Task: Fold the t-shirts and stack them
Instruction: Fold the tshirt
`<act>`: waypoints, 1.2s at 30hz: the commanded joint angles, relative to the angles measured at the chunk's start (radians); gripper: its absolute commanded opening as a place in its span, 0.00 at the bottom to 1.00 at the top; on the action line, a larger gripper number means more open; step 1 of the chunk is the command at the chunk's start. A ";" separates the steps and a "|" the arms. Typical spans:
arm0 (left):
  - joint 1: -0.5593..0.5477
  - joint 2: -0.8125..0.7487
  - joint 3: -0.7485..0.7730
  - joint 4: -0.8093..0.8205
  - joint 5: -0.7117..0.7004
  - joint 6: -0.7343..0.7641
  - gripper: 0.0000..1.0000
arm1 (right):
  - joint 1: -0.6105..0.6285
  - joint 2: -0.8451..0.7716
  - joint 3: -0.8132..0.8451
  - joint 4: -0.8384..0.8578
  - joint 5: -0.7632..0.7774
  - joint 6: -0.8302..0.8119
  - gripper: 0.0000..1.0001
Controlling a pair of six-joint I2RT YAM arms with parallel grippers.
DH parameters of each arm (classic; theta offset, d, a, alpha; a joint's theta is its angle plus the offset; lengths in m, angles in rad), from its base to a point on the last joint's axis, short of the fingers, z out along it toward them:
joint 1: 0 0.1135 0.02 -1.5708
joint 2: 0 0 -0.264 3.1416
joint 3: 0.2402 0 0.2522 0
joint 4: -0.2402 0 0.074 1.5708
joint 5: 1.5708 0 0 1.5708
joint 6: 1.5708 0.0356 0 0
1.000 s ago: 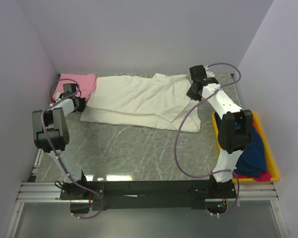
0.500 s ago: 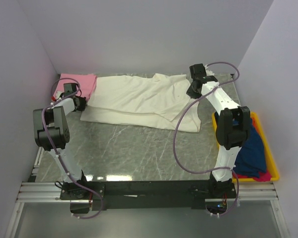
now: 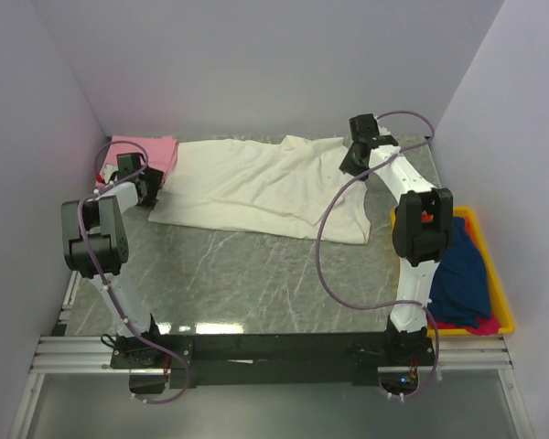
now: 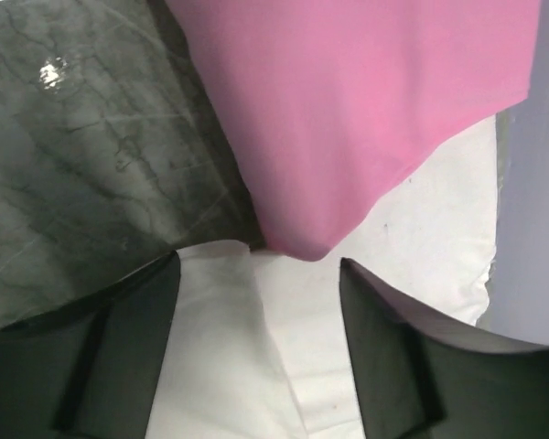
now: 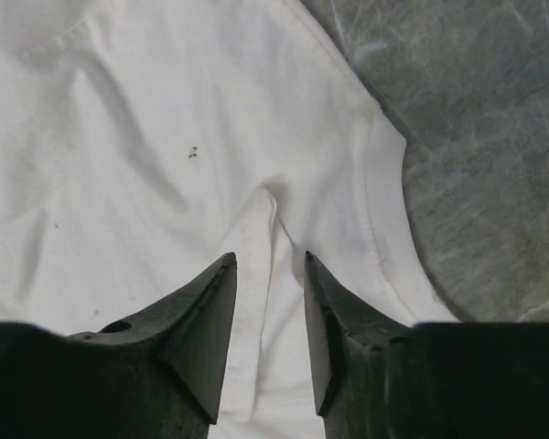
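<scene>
The bare table (image 3: 256, 274) in front of the cream shirt (image 3: 256, 187) offers the widest room, and the yellow bin (image 3: 497, 291) holding a dark blue shirt (image 3: 462, 274) sits off the cream shirt's near right corner. The cream shirt lies spread across the far half; the left gripper (image 4: 256, 274) at its left end and the right gripper (image 5: 267, 274) at its right end both stand with jaws apart, clamping nothing. Beyond its left end the pink shirt (image 4: 366, 110) appears to overlap it and the walls crowd close, so closing there could snag both shirts together.
</scene>
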 commanded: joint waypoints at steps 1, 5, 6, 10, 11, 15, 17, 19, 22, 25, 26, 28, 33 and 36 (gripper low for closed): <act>-0.001 -0.091 -0.029 0.063 -0.001 0.031 0.77 | -0.007 0.000 0.061 0.036 -0.041 -0.041 0.46; 0.003 -0.196 -0.059 -0.001 -0.050 0.036 0.79 | -0.001 -0.046 0.035 0.006 -0.041 -0.046 0.48; 0.003 -0.218 -0.071 -0.025 -0.072 0.026 0.79 | 0.004 -0.063 0.011 0.005 -0.049 -0.041 0.48; -0.008 -0.331 -0.163 -0.104 -0.175 -0.046 0.75 | 0.045 -0.213 -0.249 0.091 -0.096 -0.017 0.45; -0.013 -0.365 -0.192 -0.142 -0.220 -0.072 0.74 | 0.058 -0.230 -0.287 0.116 -0.098 -0.012 0.45; -0.023 -0.421 -0.269 -0.132 -0.227 -0.093 0.72 | 0.140 -0.275 -0.402 0.156 -0.067 -0.003 0.43; -0.024 -0.434 -0.303 -0.116 -0.209 -0.095 0.72 | 0.177 -0.289 -0.457 0.195 -0.086 0.015 0.43; -0.025 -0.438 -0.318 -0.092 -0.193 -0.092 0.72 | 0.200 -0.281 -0.486 0.209 -0.078 0.026 0.43; -0.028 -0.444 -0.341 -0.073 -0.181 -0.086 0.71 | 0.234 -0.270 -0.522 0.249 -0.087 0.041 0.44; -0.030 -0.444 -0.352 -0.055 -0.169 -0.081 0.72 | 0.242 -0.261 -0.545 0.291 -0.078 0.055 0.45; -0.030 -0.444 -0.352 -0.053 -0.166 -0.075 0.72 | 0.243 -0.259 -0.549 0.312 -0.080 0.054 0.45; -0.028 -0.441 -0.355 -0.046 -0.159 -0.070 0.72 | 0.243 -0.252 -0.551 0.329 -0.066 0.054 0.45; -0.030 -0.428 -0.358 -0.036 -0.147 -0.064 0.72 | 0.242 -0.191 -0.516 0.349 -0.069 0.051 0.45; -0.030 -0.425 -0.352 -0.043 -0.153 -0.055 0.72 | 0.243 -0.175 -0.513 0.348 -0.069 0.055 0.45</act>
